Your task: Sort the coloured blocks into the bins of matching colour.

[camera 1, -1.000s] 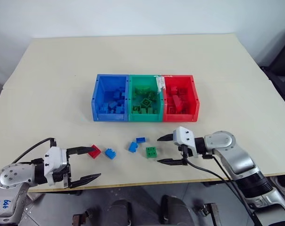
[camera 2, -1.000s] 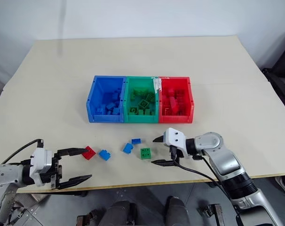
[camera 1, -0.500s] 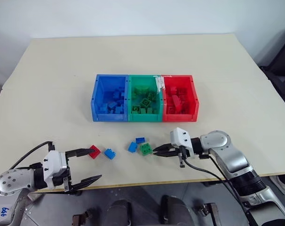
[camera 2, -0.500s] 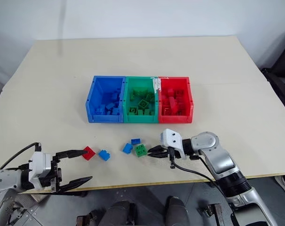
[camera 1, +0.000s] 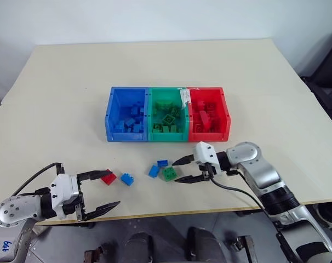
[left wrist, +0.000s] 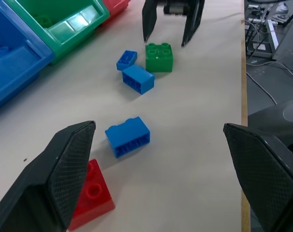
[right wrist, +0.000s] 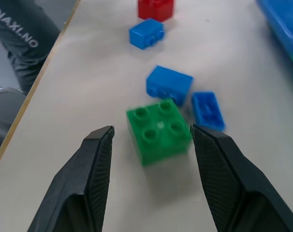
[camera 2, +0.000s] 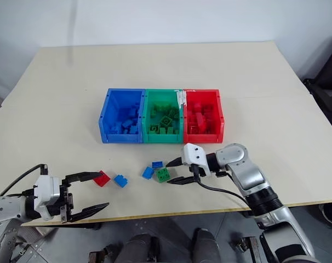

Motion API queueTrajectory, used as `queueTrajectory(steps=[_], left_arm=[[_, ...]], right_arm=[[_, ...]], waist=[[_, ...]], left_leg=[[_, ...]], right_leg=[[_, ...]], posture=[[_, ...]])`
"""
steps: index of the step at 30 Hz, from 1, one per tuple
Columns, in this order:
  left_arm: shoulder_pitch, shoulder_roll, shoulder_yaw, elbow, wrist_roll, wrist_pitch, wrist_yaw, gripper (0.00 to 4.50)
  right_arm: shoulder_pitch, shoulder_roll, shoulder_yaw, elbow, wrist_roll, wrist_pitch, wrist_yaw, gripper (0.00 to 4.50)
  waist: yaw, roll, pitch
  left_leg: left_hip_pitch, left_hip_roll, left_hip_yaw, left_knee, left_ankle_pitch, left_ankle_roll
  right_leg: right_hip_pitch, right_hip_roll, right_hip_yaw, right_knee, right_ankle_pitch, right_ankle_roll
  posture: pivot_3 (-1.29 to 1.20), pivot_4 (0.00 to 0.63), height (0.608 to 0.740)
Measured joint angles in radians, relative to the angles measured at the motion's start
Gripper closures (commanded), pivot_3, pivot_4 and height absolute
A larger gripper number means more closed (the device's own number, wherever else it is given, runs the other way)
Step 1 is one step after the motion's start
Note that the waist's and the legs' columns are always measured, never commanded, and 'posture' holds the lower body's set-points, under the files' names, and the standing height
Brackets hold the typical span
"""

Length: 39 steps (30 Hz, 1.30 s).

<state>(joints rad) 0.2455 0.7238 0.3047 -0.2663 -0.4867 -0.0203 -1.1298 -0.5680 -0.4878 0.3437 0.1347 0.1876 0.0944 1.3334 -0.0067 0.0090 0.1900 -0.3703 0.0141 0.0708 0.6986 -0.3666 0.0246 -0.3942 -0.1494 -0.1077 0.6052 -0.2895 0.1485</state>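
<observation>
The right gripper [camera 1: 181, 170] has its jaws standing moderately apart and empty, tips just beside the green block [camera 1: 169, 173], which lies on the table [camera 1: 264, 98] at about nine o'clock from them. Its forearm runs back toward three o'clock, then bends just behind the gripper, well in over the table, and runs down over the front edge. Half a second ago those jaws were pinched almost together right against the block; now they have parted again, and the block sits a little further toward the two blue blocks [camera 1: 158, 167] than it did a second ago.

The left gripper [camera 1: 103, 190] keeps its jaws spread wide and empty, low over the front edge, with the red block [camera 1: 107, 177] just beside its upper finger and another blue block [camera 1: 127, 179] at three o'clock of that; it has not shifted.

The bins [camera 1: 167, 114], blue, green and red in a row, stand at twelve o'clock from the loose blocks, each already holding blocks of its colour.
</observation>
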Motion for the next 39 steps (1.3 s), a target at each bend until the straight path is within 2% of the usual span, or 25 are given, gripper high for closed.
queueTrajectory(steps=[14, 24, 39], left_arm=[[0.009, 0.000, -0.004, -0.013, 0.000, 0.010, 0.015, 0.00], [0.004, -0.001, -0.004, -0.015, 0.000, 0.010, 0.014, 0.00], [-0.004, -0.001, -0.004, -0.008, 0.000, 0.008, 0.014, 0.00]], right_arm=[[-0.017, 0.037, 0.024, 0.053, -0.017, -0.075, 0.007, 1.83], [-0.046, 0.073, 0.026, 0.093, -0.019, -0.075, 0.015, 1.83], [-0.096, 0.106, 0.044, 0.261, -0.055, -0.166, 0.035, 1.83]], waist=[[-0.002, 0.000, 0.000], [-0.022, 0.000, 0.000], [-0.024, 0.000, 0.000]], left_leg=[[0.001, 0.000, 0.000, 0.000, 0.000, 0.000], [0.000, 0.000, 0.000, 0.000, 0.000, 0.000], [0.001, 0.001, 0.000, 0.000, 0.000, 0.000]], right_leg=[[0.000, 0.000, 0.000, 0.000, 0.000, 0.000], [0.000, 0.000, 0.000, 0.001, 0.000, 0.000], [0.000, 0.000, 0.000, 0.001, 0.000, 0.000]], posture=[[0.00, 0.150, 0.740], [0.00, 0.150, 0.740], [0.00, 0.150, 0.740]])
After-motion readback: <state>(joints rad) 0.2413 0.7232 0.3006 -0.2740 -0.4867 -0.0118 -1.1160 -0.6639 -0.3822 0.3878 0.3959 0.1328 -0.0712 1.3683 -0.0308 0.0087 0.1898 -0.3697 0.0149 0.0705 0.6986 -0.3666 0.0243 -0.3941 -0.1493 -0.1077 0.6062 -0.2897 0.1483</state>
